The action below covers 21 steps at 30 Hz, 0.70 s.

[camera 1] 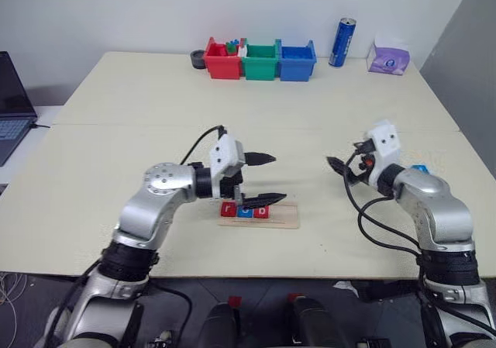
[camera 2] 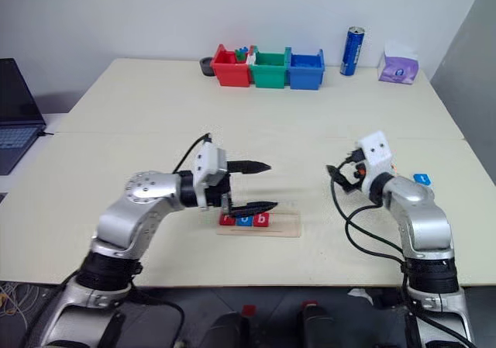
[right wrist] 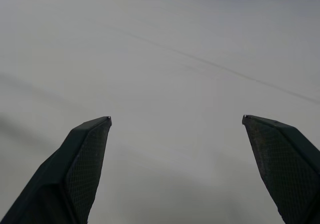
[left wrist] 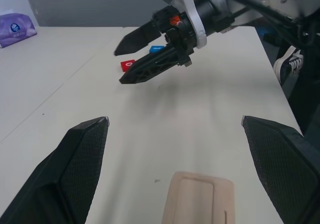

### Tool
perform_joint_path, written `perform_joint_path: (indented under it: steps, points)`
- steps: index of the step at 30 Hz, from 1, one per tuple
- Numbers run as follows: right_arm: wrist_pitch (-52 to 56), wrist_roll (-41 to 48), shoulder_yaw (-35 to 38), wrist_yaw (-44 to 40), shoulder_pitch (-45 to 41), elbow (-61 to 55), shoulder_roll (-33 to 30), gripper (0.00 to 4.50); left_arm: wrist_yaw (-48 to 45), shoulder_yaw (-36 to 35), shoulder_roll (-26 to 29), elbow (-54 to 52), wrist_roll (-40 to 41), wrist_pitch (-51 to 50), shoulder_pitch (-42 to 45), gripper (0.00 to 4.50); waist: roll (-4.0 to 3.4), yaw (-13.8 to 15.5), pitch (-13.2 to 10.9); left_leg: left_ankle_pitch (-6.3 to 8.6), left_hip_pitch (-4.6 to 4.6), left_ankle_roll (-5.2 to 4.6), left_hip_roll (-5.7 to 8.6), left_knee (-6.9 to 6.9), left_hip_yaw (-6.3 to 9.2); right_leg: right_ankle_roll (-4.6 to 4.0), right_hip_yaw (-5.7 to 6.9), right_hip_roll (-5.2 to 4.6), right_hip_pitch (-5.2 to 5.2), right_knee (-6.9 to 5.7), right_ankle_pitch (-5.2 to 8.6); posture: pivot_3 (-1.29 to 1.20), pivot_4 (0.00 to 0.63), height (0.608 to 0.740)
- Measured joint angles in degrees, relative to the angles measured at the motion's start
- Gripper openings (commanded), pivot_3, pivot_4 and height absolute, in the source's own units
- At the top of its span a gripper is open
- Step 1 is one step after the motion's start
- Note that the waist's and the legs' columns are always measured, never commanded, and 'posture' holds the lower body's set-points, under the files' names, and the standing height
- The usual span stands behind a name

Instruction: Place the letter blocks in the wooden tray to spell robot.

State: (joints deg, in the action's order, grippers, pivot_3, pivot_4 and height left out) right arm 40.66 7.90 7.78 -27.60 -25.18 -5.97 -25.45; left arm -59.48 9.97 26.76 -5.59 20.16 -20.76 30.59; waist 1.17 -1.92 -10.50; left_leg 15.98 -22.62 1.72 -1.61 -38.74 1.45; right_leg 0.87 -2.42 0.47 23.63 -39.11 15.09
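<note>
While three letter blocks sit in wooden tray, left hand, right hand spread.

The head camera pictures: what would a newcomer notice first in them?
First, the wooden tray near the table's front edge, with three letter blocks at its left end, red, blue, red. The open left tool hovers just above them, while the open right tool hangs empty over the table to the right.

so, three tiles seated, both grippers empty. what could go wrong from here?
1. The open left gripper hovers right over the seated letter blocks; a low sweep could knock them out of the wooden tray.
2. The red tile and blue tile lie beside the right gripper; it could nudge them.
</note>
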Motion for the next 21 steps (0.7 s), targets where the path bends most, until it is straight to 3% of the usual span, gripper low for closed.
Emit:
perform_joint_path:
  steps: [10,21]
  points:
    - [-13.29,-1.45,2.73,5.63,-0.96,16.97,-0.47,4.47,1.35,2.69,-3.95,7.49,-5.02,3.99,4.52,4.50,-0.01,0.11,0.00,0.00,0.02,0.00,0.00,0.01,-0.06,0.01,-0.03,0.03,-0.01,0.03,0.00,0.00,0.150,0.740]
    - [-24.94,-2.04,3.68,6.74,-12.24,41.45,-2.60,4.47,1.73,4.29,-6.42,7.76,-6.33,4.05,4.64,4.50,-0.03,0.10,0.00,0.00,0.01,0.00,0.01,0.01,-0.09,0.04,-0.07,0.01,-0.01,0.05,-0.03,0.00,0.150,0.740]
